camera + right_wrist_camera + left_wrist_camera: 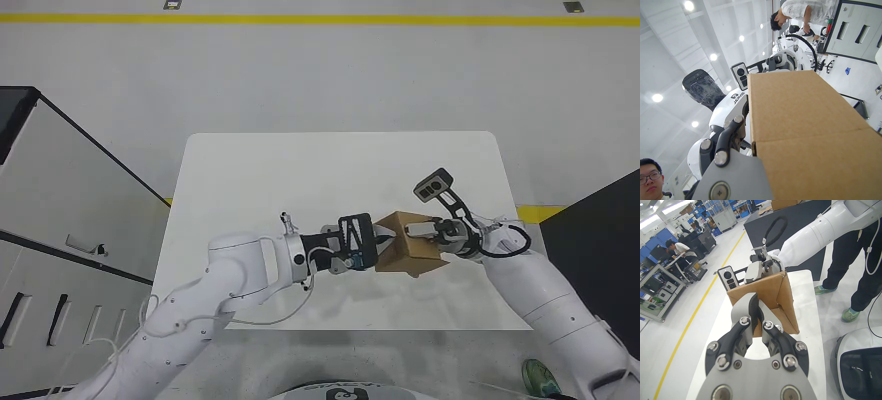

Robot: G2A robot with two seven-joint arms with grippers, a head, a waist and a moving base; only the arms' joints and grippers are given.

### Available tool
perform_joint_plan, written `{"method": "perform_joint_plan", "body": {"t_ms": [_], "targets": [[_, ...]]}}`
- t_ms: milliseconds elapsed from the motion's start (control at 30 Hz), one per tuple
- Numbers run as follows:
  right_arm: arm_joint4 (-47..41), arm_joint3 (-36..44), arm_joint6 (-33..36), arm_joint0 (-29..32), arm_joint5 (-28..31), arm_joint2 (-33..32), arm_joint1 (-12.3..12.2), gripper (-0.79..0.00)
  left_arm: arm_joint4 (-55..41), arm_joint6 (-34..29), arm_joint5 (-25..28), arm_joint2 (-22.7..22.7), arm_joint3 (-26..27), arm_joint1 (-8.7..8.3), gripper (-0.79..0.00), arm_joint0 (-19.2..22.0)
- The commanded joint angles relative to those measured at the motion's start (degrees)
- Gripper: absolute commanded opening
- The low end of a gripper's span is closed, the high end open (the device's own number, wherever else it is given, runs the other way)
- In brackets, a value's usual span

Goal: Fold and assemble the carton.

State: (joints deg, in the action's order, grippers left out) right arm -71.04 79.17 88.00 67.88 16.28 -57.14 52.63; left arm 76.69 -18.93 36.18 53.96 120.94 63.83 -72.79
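Closest to the lens on my left wrist feed, the left claw (755,308) is closed on the carton (785,302). It pinches the near wall at its top edge, one black pad (753,306) on the outside and the other finger inside the box. The carton is brown cardboard, open toward me, with its side walls standing and a couple of inner flaps folded down into the bottom. From the top camera I place it well above the front half of the counter (806,294), a little right of centre and not far from the front edge, squarely between my two arms. Its base is held up in the air, clear of the counter. On the far side of the box the right claw (750,276) sits at the opposite wall's rim, its wrist camera just beside it. On the right wrist feed a broad cardboard panel runs straight out from that claw's base and hides most of it, but the right claw is clamped on the carton. Past the counter's right end stands a dark platform (600,230), a grey cabinet (60,190) stands off its left side, and farther off a yellow floor line (320,19) crosses the pale floor.
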Motion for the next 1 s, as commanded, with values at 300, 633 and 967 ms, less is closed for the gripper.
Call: {"method": "perform_joint_plan", "body": {"t_ms": [300,633,967], "targets": [[0.22,0.83,0.0,1.03,0.0,-1.69,-0.25,-0.785,0.0,0.25,-0.85,4.61,1.87,-0.77,-0.785,-2.45],[-0.5,1.13,0.0,1.41,0.01,-2.77,-0.28,-0.785,0.35,0.87,-0.87,7.08,3.15,-1.19,0.0,-3.86],[-4.1,6.48,0.0,2.33,0.0,-4.1,0.42,-0.785,-5.03,6.08,0.29,11.79,3.55,-1.68,0.0,-5.7]]}}
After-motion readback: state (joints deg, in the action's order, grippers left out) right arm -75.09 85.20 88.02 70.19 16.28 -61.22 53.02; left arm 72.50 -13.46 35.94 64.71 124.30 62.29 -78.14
